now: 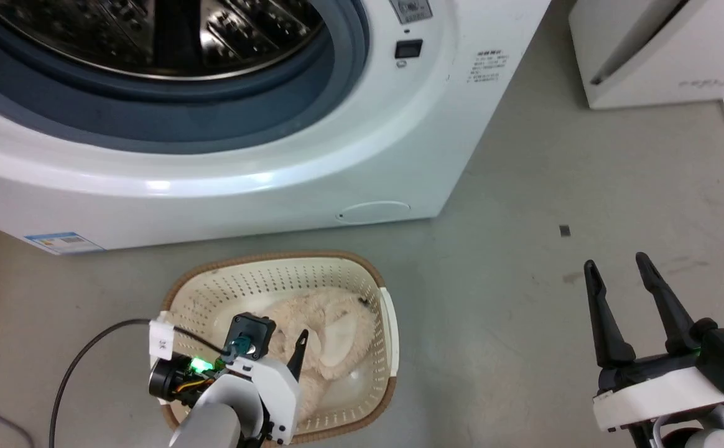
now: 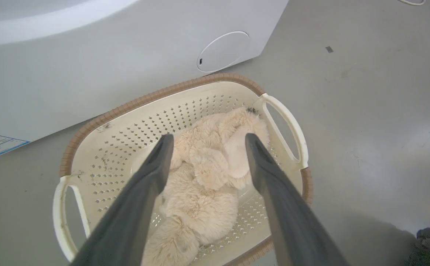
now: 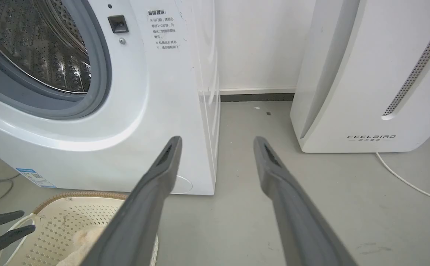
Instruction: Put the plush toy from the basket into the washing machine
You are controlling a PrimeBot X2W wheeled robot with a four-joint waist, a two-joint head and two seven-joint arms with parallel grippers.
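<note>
Grey floor (image 1: 524,311) carries the basket (image 1: 275,255) by the washing machine (image 1: 337,168), plush toy (image 1: 331,317) inside. Left gripper (image 2: 205,138) hovers above, fingers spread; a shallow pinch might catch only fur and slip.

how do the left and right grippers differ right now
The left gripper hangs over the basket, aimed down at the plush toy; the right gripper hangs over bare floor, off to the basket's side. The left points downward, the right ahead toward the washing machine. Both are open, holding nothing.
</note>
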